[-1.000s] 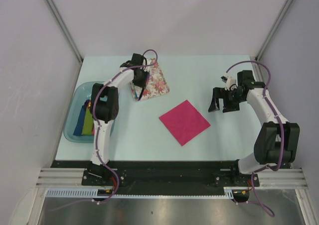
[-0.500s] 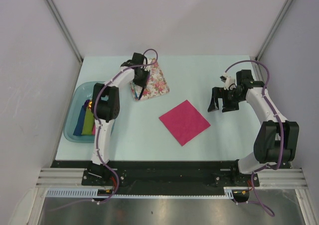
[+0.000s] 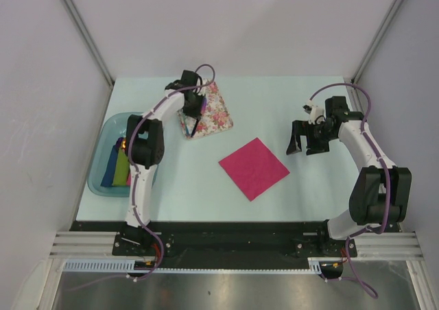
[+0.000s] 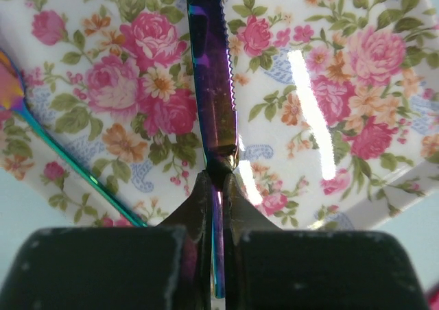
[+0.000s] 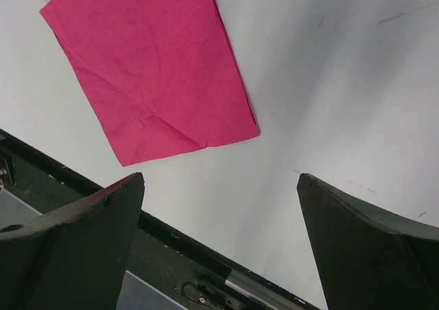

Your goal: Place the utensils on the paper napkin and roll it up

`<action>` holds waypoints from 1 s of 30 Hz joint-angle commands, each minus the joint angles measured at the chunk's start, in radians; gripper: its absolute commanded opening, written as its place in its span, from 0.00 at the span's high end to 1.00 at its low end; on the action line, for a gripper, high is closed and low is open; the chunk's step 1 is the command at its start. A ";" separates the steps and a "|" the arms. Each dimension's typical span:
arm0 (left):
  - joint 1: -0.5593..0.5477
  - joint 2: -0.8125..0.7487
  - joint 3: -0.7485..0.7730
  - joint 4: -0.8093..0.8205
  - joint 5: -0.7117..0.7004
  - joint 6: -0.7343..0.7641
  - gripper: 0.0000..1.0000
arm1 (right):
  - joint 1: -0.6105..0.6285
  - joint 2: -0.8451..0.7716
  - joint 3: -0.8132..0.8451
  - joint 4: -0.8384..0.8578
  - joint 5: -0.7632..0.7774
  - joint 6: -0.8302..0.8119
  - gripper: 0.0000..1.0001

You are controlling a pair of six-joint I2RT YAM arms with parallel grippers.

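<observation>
Grip on: the left hand (image 4: pixel 218 181) is clamped on the purple-blue knife (image 4: pixel 212 84) over the floral tray (image 4: pixel 357 84), far left, with the spoon (image 4: pixel 65 159) just beside it. The right hand (image 3: pixel 306 142) hangs with its fingers wide apart, right of the pink paper napkin (image 3: pixel 253 167), which lies flat in the middle of the tabletop (image 3: pixel 309 97).

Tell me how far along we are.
Nothing finished: the pink napkin lies bare. In hand: left gripper shut on a knife over the floral tray. Left: move it and the second utensil, then roll. The right gripper is open, empty.
</observation>
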 commanded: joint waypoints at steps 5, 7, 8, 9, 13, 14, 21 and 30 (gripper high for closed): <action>-0.013 -0.281 -0.036 -0.006 -0.013 -0.167 1.00 | 0.002 -0.037 0.038 -0.003 -0.007 -0.009 0.00; -0.021 -0.312 -0.058 -0.018 -0.030 -0.227 1.00 | 0.000 -0.048 0.038 -0.003 -0.007 -0.007 0.00; -0.036 -0.327 -0.078 -0.027 -0.046 -0.250 1.00 | 0.000 -0.050 0.038 -0.003 -0.007 -0.007 0.00; -0.048 -0.350 -0.089 -0.039 -0.077 -0.289 1.00 | 0.000 -0.053 0.038 -0.003 -0.006 -0.006 0.00; -0.124 -0.466 -0.242 0.003 -0.116 -0.389 1.00 | -0.006 -0.057 0.035 -0.001 -0.006 -0.007 0.00; -0.156 -0.495 -0.326 0.034 -0.109 -0.423 1.00 | -0.011 -0.059 0.035 -0.001 -0.006 -0.007 0.00; -0.335 -0.523 -0.426 0.081 -0.097 -0.547 1.00 | -0.029 -0.076 0.033 -0.001 -0.020 -0.003 0.00; -0.340 -0.517 -0.509 0.187 -0.198 -0.534 0.71 | -0.029 -0.113 0.024 -0.004 -0.027 -0.001 0.00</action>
